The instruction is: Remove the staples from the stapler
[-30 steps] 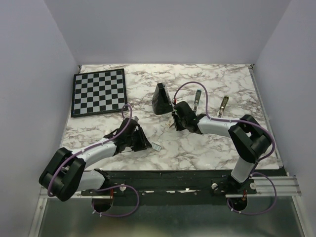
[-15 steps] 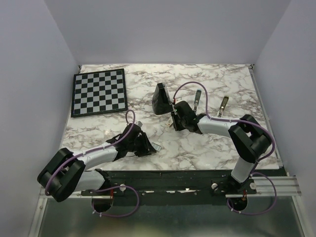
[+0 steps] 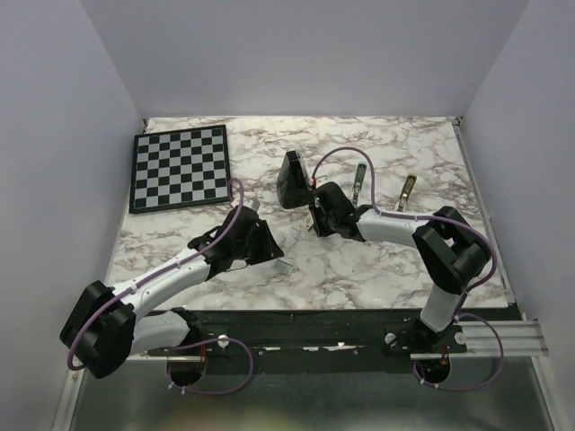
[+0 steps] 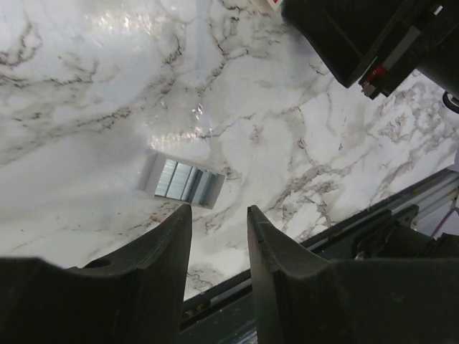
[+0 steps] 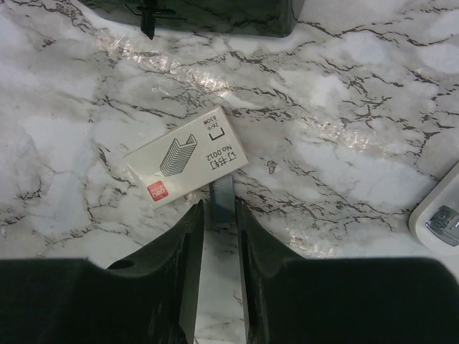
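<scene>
The slim light-blue and silver stapler (image 3: pixel 359 183) lies at the back of the table, right of the black wedge (image 3: pixel 292 180). One small ridged strip of staples (image 4: pixel 185 180) lies flat on the marble (image 3: pixel 284 267), just beyond my left gripper's fingertips. The left gripper (image 4: pixel 219 209) hovers open and empty, seen from above near the front (image 3: pixel 262 242). My right gripper (image 5: pixel 219 204) is shut on a second grey strip of staples (image 5: pixel 222 188), whose far end touches a white staple box (image 5: pixel 186 165). From above, that gripper (image 3: pixel 314 218) sits just in front of the wedge.
A chessboard (image 3: pixel 180 167) lies at the back left. An olive-brown thin bar (image 3: pixel 406 193) lies right of the stapler. The wedge's base (image 5: pixel 215 14) fills the top of the right wrist view, and a pale rounded object (image 5: pixel 437 218) shows at its right edge. The table's front rail (image 4: pixel 373 215) is close.
My left arm has swung up and to the right, lifting its gripper away from the strip on the marble, which stayed put. The right gripper has barely moved.
</scene>
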{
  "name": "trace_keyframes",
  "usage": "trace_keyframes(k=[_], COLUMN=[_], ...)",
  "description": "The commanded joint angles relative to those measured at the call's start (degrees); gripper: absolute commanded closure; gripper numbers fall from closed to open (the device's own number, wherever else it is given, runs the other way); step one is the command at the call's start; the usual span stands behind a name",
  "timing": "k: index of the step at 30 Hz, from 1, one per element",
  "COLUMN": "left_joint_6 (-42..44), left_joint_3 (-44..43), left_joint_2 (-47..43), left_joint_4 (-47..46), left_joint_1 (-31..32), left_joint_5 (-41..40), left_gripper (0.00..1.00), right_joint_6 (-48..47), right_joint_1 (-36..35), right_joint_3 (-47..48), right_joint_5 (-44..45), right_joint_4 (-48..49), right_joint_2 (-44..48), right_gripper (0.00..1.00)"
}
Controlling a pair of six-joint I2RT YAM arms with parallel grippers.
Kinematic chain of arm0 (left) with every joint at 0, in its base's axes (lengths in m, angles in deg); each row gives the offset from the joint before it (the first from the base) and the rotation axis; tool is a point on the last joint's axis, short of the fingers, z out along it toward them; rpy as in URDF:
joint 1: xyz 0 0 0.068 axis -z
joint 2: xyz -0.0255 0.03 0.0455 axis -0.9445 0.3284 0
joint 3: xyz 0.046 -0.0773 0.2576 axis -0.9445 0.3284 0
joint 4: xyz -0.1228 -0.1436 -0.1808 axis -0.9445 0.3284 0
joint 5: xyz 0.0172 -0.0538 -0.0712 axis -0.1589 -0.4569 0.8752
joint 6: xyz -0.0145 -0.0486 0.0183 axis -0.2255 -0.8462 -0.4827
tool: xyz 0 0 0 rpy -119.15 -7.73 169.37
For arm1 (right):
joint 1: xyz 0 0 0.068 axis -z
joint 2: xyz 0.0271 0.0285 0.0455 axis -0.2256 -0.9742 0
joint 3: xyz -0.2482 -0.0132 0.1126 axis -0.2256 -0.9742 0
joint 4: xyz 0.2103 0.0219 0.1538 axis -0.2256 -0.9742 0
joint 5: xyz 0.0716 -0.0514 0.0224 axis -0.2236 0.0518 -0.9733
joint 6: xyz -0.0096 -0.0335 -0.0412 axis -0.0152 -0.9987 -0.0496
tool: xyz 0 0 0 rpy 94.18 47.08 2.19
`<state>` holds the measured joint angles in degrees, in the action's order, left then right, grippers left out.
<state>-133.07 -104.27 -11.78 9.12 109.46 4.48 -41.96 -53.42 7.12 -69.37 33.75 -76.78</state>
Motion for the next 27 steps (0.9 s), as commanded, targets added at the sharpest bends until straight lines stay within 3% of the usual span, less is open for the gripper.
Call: trace_keyframes(k=[1,8,27], left_joint_6=[5.26,8.07,7.37], left_joint_3=[-3.57,-5.77,-2.61], left_joint_2=[3.1,8.29,12.33], left_joint_4=[5.8,7.48,4.93], left_joint_1=[-0.75,-1.01,-1.01], left_joint_5=[-5.22,-7.85,-8.21], left_gripper=[0.55,0.64,0.67], right_joint_6=[-0.84,0.57,4.96], right_joint_1=[-0.05,0.04,-0.05], right_joint_3=[0.88,-0.61,-7.73], right_joint_5=[1.17,0.39,-4.45], right_joint_4=[-2.05,-3.28,-4.6], right_joint_2=[-1.52,0.67,10.69], right_gripper=[0.68,0.74,0.78])
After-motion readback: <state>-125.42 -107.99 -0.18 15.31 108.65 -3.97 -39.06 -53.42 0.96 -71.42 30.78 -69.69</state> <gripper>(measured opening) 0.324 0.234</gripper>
